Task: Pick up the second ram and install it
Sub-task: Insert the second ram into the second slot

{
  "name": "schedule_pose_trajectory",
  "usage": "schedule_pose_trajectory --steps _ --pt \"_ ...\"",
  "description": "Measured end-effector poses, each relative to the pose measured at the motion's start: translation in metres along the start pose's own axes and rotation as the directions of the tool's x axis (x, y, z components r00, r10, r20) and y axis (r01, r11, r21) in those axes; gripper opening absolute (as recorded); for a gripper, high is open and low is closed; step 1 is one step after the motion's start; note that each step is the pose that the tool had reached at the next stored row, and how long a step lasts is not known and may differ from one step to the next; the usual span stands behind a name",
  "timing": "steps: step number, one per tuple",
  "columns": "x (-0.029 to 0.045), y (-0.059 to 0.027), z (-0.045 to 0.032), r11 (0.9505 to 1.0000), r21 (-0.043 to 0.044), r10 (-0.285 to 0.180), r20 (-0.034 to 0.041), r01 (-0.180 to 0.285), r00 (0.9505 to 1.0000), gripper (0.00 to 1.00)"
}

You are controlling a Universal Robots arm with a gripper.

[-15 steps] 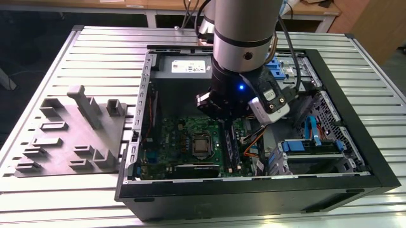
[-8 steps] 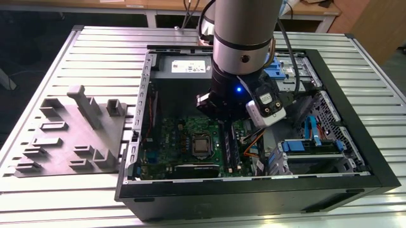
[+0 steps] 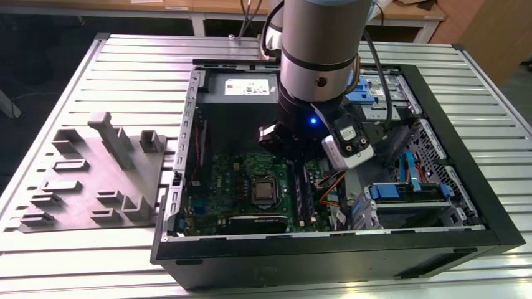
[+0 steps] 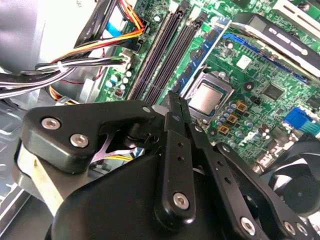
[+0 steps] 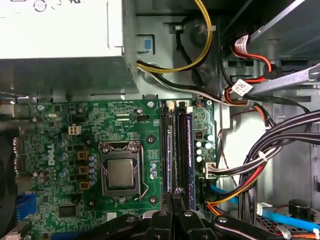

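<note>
My gripper (image 5: 175,196) hangs low over the green motherboard (image 5: 65,130), its black fingers (image 4: 176,107) pressed together and shut, with nothing visible between them. The fingertips sit above one end of the two long black memory slots beside the silver CPU (image 5: 121,172). A thin dark blue stick seen edge-on lies in the slot nearer the cables (image 5: 189,150). A similar strip lies in the slot nearer the CPU (image 5: 169,155). I cannot tell which of them is the second ram. In the exterior view the arm's wrist (image 3: 316,93) hides the fingers inside the open computer case (image 3: 465,187).
Cable bundles (image 5: 270,150) run close beside the slots. A power supply box (image 5: 60,30) and a drive cage (image 3: 407,193) crowd the case. A black fan (image 4: 300,192) sits past the CPU. A grey holder block (image 3: 96,180) stands on the slatted table at the exterior view's left.
</note>
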State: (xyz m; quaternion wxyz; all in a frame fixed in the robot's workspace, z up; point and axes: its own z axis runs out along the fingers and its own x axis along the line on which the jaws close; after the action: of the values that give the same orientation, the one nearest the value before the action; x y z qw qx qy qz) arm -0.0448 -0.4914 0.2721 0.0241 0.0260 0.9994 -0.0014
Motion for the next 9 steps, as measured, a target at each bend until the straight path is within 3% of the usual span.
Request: schedule_pose_trajectory --steps 6,7,9 --pt "0.0000 0.0000 0.0053 0.9995 -0.0018 -0.032 0.0003 0.032 0.9995 0.11" --pt "0.0000 -0.0001 0.0059 0.9992 -0.0039 -0.039 0.0002 0.039 0.9992 0.11" --pt "-0.0002 0.0000 0.0065 0.9984 -0.0163 -0.054 0.0002 0.054 0.9986 0.11"
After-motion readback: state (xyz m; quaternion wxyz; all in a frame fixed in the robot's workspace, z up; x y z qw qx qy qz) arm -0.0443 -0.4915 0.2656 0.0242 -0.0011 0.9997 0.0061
